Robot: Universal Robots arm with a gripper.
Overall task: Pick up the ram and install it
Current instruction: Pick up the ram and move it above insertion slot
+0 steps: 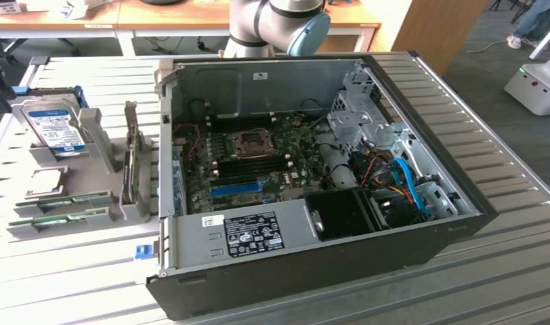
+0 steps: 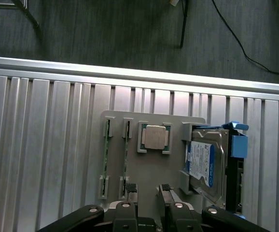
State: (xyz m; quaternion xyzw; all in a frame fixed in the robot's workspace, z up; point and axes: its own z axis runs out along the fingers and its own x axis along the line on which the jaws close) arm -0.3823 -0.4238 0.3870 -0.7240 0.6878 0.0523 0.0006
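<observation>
**Clerk:** Largest item?

**Checker:** Slatted metal table (image 1: 528, 284), with everything else on it.

**Clerk:** Next?

**Checker:** Black computer case (image 1: 347, 277), lying on its side with the panel off and the motherboard (image 1: 257, 162) facing up. Behind it is the robot arm (image 1: 275, 24), grey with a blue cap.

**Clerk:** Beside the case?

**Checker:** Grey holder (image 2: 144, 166), on the table at the exterior view's left, just beside the case. It carries five parts.

**Clerk:** Biggest of those?

**Checker:** Hard drive (image 2: 200, 164), blue label, standing on edge at one end of the holder.

**Clerk:** The claw?

**Checker:** Black gripper (image 2: 148, 189), hanging over the holder's edge. It is released: the fingers stand apart with nothing between them.

**Clerk:** The ram?

**Checker:** Two green sticks, both seated on edge in the holder, side by side at the end away from the hard drive. The inner ram stick (image 2: 125, 154) is next to the processor, one end near a gripper finger. The outer ram stick (image 2: 107, 159) is just beyond it.

**Clerk:** Smallest?

**Checker:** Processor (image 2: 155, 137), square and silver, flat in its frame between the ram sticks and the hard drive.
</observation>
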